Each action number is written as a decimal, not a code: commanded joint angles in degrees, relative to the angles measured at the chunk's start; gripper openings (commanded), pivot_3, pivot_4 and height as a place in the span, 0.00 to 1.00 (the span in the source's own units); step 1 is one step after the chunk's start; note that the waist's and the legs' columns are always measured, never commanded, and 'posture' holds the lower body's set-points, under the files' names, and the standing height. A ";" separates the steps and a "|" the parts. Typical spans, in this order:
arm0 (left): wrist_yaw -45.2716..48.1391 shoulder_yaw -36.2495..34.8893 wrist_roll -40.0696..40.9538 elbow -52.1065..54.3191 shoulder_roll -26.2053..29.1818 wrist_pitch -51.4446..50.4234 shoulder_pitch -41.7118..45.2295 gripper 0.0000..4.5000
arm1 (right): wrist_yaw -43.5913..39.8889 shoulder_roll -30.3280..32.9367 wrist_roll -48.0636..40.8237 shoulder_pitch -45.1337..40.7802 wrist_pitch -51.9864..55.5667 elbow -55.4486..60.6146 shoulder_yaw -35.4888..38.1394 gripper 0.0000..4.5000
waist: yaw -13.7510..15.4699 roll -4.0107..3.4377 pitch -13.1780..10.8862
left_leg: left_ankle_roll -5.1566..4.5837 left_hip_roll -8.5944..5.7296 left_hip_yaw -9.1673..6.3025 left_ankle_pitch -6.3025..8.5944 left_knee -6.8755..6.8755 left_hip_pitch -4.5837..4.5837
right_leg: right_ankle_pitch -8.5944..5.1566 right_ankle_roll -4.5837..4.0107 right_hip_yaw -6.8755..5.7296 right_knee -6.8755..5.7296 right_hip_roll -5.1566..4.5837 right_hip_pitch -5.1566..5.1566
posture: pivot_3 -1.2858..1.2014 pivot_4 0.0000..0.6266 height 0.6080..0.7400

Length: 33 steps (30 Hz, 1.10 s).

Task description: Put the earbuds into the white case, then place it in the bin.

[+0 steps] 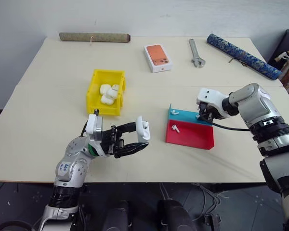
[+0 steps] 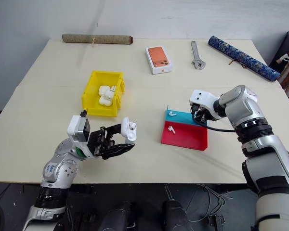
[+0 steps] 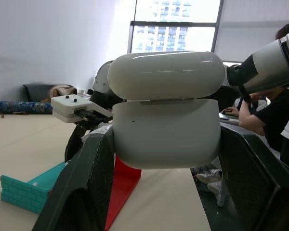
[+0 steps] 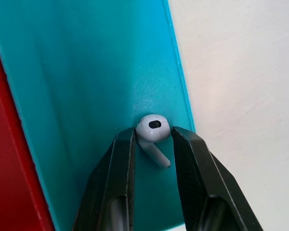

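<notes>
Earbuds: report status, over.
Left end effector shut on open white case. Right end effector straddling an earbud on the tray's teal part. Nothing in the way.

case bottom: the white case (image 3: 166,127) sits clamped between the left gripper (image 3: 166,192) jaws, its underside hidden below them
case inside: lid wide open, one earbud visible
earbud contact: the earbud (image 4: 153,134) lies between the right gripper (image 4: 153,144) jaws; touch unclear
binned cases: cases in the bin (image 1: 92,94) overlap, count unclear
</notes>
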<state>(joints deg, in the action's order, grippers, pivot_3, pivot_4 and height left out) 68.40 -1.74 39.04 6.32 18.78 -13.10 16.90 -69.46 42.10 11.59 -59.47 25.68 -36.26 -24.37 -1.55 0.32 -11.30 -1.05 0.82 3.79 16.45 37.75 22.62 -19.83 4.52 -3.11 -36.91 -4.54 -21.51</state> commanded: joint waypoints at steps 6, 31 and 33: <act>0.07 -0.35 1.50 2.42 0.31 -0.09 -0.61 0.62 | -0.34 -0.70 0.79 0.53 -1.13 -1.10 0.77 0.12 | -0.02 0.00 0.00 | 0.00 0.00 0.00 0.00 0.00 -0.02 | 0.00 0.00 0.01 0.00 0.00 0.01 | 0.52 0.24 1.00; 1.65 -2.71 2.66 -6.36 -1.33 0.74 11.67 0.62 | -1.72 -7.11 -54.09 20.80 16.96 42.85 38.64 0.10 | 0.72 -0.03 -0.04 | -0.03 0.02 -0.16 0.02 0.08 0.09 | 0.02 0.03 -0.17 0.01 0.00 0.07 | 0.52 0.24 1.00; 1.49 -3.07 3.34 -7.78 -2.08 0.52 14.20 0.62 | 7.31 -12.79 -64.43 20.37 23.50 47.50 41.46 0.10 | 0.36 -0.03 -0.04 | 0.00 0.03 -0.18 0.00 0.08 0.09 | 0.02 0.03 -0.15 -0.03 0.01 0.02 | 0.52 0.24 1.00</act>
<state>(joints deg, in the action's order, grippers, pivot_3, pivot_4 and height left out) 69.62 -3.74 41.03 -1.70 17.22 -13.27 29.22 -69.32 31.21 -42.66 -37.38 43.65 5.06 13.31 -1.19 0.29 -11.35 -1.03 0.85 3.61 16.45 37.83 22.71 -19.82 4.55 -3.26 -36.96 -4.53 -21.51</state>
